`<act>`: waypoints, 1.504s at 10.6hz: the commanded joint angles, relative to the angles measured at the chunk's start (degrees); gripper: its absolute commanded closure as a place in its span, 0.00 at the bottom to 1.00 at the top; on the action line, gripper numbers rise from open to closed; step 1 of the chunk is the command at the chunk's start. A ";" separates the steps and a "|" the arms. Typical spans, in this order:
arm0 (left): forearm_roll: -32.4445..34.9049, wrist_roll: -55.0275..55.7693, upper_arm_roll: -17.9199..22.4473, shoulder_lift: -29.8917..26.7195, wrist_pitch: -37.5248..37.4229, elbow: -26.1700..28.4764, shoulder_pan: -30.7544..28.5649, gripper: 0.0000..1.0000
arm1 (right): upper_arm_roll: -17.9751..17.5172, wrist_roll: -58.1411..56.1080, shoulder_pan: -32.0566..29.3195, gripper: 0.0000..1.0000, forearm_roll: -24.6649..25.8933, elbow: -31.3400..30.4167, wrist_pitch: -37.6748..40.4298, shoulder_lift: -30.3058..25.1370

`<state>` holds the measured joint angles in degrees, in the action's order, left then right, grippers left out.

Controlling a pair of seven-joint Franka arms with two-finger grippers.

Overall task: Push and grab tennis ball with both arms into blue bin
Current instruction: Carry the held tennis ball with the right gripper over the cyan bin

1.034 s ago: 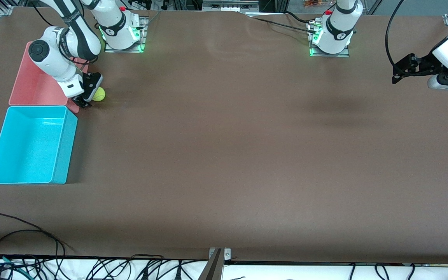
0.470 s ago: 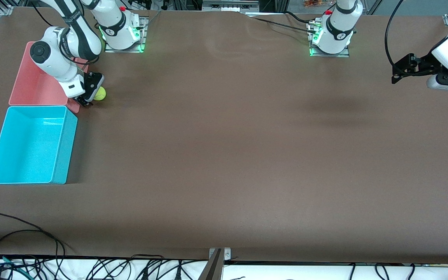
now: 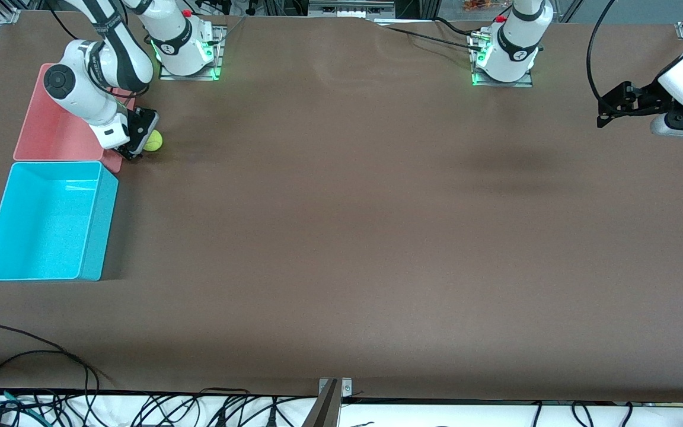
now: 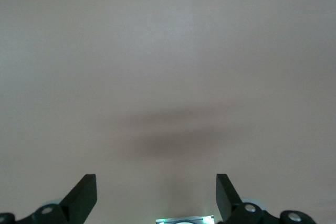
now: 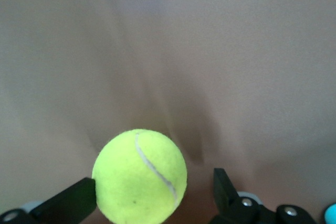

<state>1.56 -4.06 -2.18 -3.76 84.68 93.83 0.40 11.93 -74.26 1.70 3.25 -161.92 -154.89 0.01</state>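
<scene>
- Front view: your small fuzzy yellow-green tennis ball (image 3: 153, 141) sits on the brown table (image 3: 341, 237) at the right arm's end, beside a corner of the flat pink rectangular bin (image 3: 51, 127) and farther from the camera than the bright cyan-blue open-top plastic bin (image 3: 45, 220). Round as it is, the ball has no long axis. The right arm folds down from its base, and the right gripper (image 3: 137, 145) is low at the ball. The left arm waits at its own table end, with the left gripper (image 3: 608, 110) raised and pointing down.
- Left wrist view: you see the left gripper (image 4: 156, 195) with fingers spread, nothing between them, over bare table.
- Right wrist view: the right gripper (image 5: 155, 195) is spread wide; the tennis ball (image 5: 139, 176) sits between the fingers (close to one, a clear gap to its partner), its white seam curving across the top.
</scene>
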 commanded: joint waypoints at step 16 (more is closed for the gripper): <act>0.64 0.37 -0.11 0.69 -1.36 -1.99 0.39 0.00 | -7.52 19.29 2.96 1.00 -1.58 14.19 24.79 -6.52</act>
<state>1.56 -4.06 -2.28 -3.76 84.68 93.69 0.41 8.01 -62.56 3.99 2.77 -157.01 -146.72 -2.49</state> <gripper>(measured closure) 0.000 0.344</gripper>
